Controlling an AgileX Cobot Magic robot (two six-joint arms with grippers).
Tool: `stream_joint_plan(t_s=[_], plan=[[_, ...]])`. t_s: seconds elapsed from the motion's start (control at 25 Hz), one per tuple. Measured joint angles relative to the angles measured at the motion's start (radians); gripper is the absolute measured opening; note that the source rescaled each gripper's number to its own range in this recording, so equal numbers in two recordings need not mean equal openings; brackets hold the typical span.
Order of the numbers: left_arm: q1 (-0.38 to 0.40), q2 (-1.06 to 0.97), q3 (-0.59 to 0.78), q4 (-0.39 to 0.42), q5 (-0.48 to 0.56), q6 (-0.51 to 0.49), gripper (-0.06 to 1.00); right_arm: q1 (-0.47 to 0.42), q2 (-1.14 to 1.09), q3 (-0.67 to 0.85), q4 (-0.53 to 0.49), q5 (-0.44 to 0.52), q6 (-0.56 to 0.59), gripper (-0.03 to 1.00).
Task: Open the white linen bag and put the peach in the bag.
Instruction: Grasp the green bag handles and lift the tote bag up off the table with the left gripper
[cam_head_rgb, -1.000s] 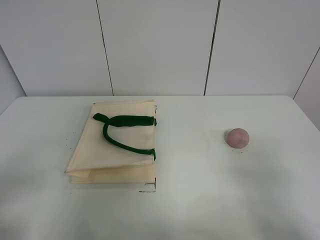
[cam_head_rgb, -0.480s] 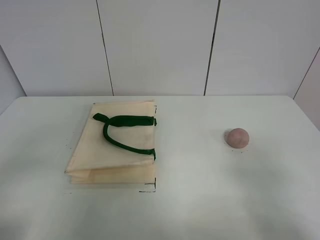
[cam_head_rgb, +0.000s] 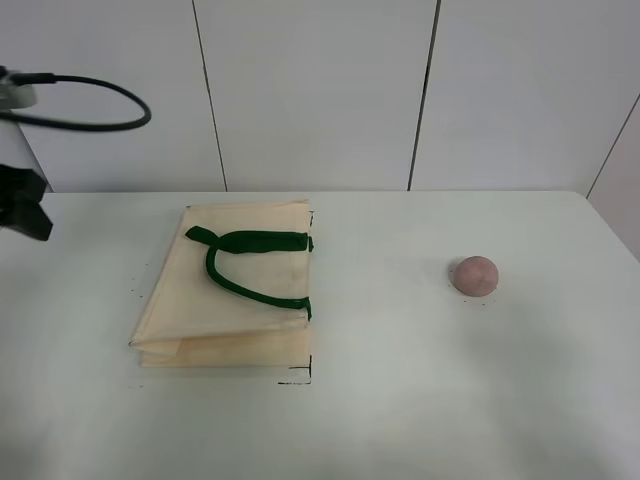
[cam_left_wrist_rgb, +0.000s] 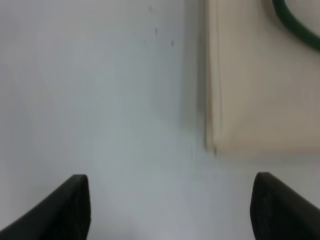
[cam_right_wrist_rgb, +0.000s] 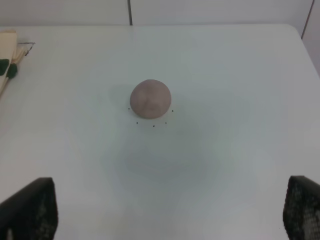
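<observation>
The white linen bag (cam_head_rgb: 225, 300) lies flat and closed on the table, left of centre, with its dark green handles (cam_head_rgb: 250, 265) folded on top. The peach (cam_head_rgb: 474, 275) sits alone on the table to the right. My left arm (cam_head_rgb: 22, 200) shows at the far left edge, above the table and apart from the bag. The left gripper (cam_left_wrist_rgb: 172, 210) is open and empty, with a corner of the bag (cam_left_wrist_rgb: 260, 90) ahead of it. The right gripper (cam_right_wrist_rgb: 167, 215) is open and empty, with the peach (cam_right_wrist_rgb: 150, 98) some way ahead of it. The right arm is out of the exterior view.
The white table (cam_head_rgb: 400, 400) ends at a pale panelled wall (cam_head_rgb: 320, 90) behind. A black cable (cam_head_rgb: 100, 115) loops from my left arm. Small black marks (cam_head_rgb: 300, 378) sit on the table by the bag's near right corner.
My left arm and its cable have come into the exterior view at the far left. The bag and the peach have not moved.
</observation>
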Motion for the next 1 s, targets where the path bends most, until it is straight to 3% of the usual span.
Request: stream_joint_plan(t_s=[0.28, 0.48, 0.8, 1.0], plan=[[0.0, 0.439, -0.363, 0.0, 0.009, 0.0, 1.0, 0.0, 0.0, 0.0, 0.0, 0.0, 0.0, 1.0], [-0.006, 0.629, -0.526, -0.001, 0.071, -0.021, 1.0, 0.0, 0.0, 0.0, 0.0, 0.0, 0.0, 1.0], [-0.147, 0.762, -0.567, 0.0, 0.073, -0.134, 1.0, 0.0, 0.0, 0.0, 0.0, 0.0, 0.0, 1.0], [-0.228, 0.825, -0.571, -0.004, 0.016, -0.179, 1.0, 0.0, 0.0, 0.0, 0.0, 0.0, 0.0, 1.0]])
